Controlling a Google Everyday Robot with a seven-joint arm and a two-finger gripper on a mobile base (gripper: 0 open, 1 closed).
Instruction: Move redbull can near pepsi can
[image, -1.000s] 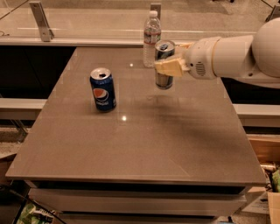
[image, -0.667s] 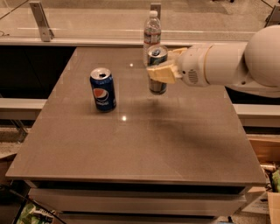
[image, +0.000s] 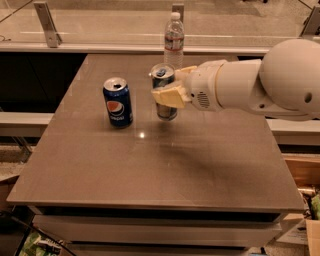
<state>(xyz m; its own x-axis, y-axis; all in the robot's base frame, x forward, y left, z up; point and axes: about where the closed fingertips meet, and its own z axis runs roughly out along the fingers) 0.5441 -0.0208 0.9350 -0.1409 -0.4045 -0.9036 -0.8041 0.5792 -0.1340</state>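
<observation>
Tool (image: 165, 93) was clenched on the redbull can (image: 166, 111), one tan finger (image: 171, 95) wrapped across the can's mid-body, silver top and lower body showing above and below it. The mid-height side grasp made sense: it kept a slim, tall can upright and left the base free to set down flat. The arm (image: 260, 82) reached in from over the right edge of the worktop (image: 175, 170), so the wrist stayed on the side away from the target and nothing of the robot sat between the two cans. The redbull can was roughly mid-width over the worktop, in the far half, upright. Its base was a little clear of the surface. The pepsi can (image: 118, 102) stood upright toward the left edge, logo facing the near edge, at about the same depth. The two cans were near each other but apart, with a visible strip of bare worktop between. A water bottle (image: 174, 39) stood at the far edge, right behind the redbull can and not in the line toward the pepsi can. Judgement: the transport step was mostly done, with placement and release remaining. The next move likely needed only a short shift toward the left edge, then a level set-down. Main risks: clipping the pepsi can with the can or finger, or tipping the slim can on opening.
</observation>
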